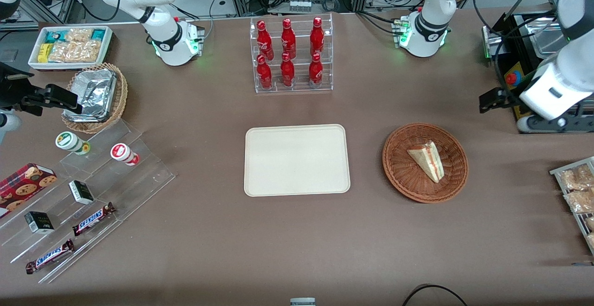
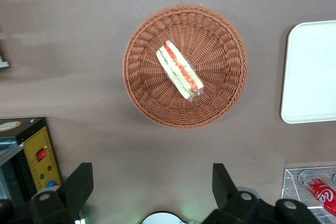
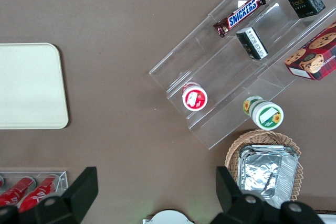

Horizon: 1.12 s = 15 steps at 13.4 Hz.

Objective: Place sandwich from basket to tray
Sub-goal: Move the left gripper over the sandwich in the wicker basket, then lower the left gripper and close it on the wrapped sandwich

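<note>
The sandwich (image 1: 427, 159) lay on its side in the round reddish-brown basket (image 1: 399, 166), a pale wedge with red and green filling showing along its cut edge. From the wrist camera it (image 2: 179, 70) sat close to the middle of the basket (image 2: 142, 93), nothing touching it. The gripper (image 2: 148, 188) hung high above the brown table (image 1: 297, 241), well apart from the sandwich and off to one side of the basket rather than over it; its two dark fingers (image 2: 77, 184) stood spread wide with only bare tabletop between them. In the front view the gripper (image 1: 493, 100) showed as a dark shape at the end of the white arm, farther from the front camera than the basket and toward the working arm's end of the table.

The cream tray (image 1: 297, 160) rested flat beside the basket, toward the parked arm's end, with a strip of table between the two. A clear rack of red bottles (image 1: 291, 54) stood farther from the front camera than the tray.
</note>
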Each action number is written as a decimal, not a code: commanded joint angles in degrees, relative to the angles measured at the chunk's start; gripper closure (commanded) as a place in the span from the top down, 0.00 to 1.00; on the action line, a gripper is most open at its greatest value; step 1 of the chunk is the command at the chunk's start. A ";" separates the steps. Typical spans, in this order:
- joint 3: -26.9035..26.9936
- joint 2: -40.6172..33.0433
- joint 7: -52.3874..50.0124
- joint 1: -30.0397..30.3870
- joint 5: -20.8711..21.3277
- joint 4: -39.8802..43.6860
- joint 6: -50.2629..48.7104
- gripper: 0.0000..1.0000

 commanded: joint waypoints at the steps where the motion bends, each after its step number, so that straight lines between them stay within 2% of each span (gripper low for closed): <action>1: -1.09 0.64 -1.31 -0.59 0.22 -4.52 4.00 1.00; 8: -1.71 -0.24 -2.96 -0.94 0.40 -20.78 23.86 1.00; 13: -1.62 -0.33 -11.04 -2.52 0.58 -28.00 34.42 1.00; 15: -1.62 -0.33 -19.63 -2.52 0.58 -30.89 39.68 1.00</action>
